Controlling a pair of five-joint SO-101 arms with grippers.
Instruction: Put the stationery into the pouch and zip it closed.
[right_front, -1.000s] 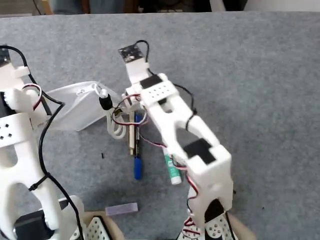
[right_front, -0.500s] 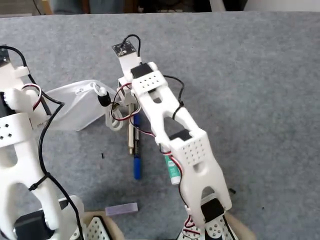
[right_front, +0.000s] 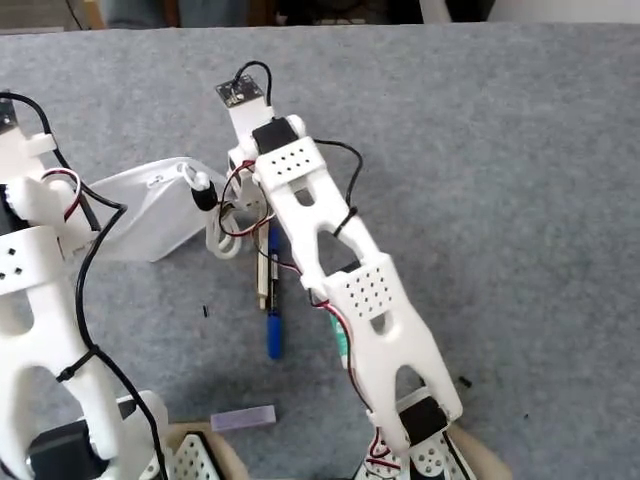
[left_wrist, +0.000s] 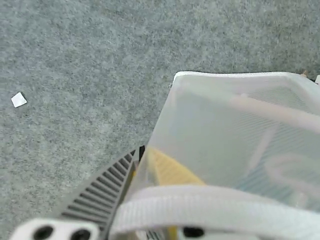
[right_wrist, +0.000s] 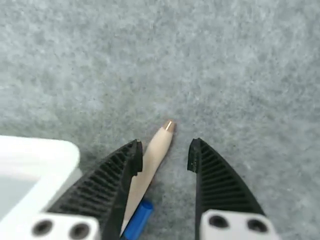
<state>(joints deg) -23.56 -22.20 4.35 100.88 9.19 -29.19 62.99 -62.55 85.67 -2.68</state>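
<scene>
Pouch on desk, left. Pencil and pen touching, partly under right arm. Eraser apart.

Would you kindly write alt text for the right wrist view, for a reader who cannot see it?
The right gripper, open, straddles the tip of a beige pen on the grey table. A blue pen lies beside it, near a corner of the white pouch.

One pouch, one purple eraser — plus one blue pen, one beige pen, one green marker.
</scene>
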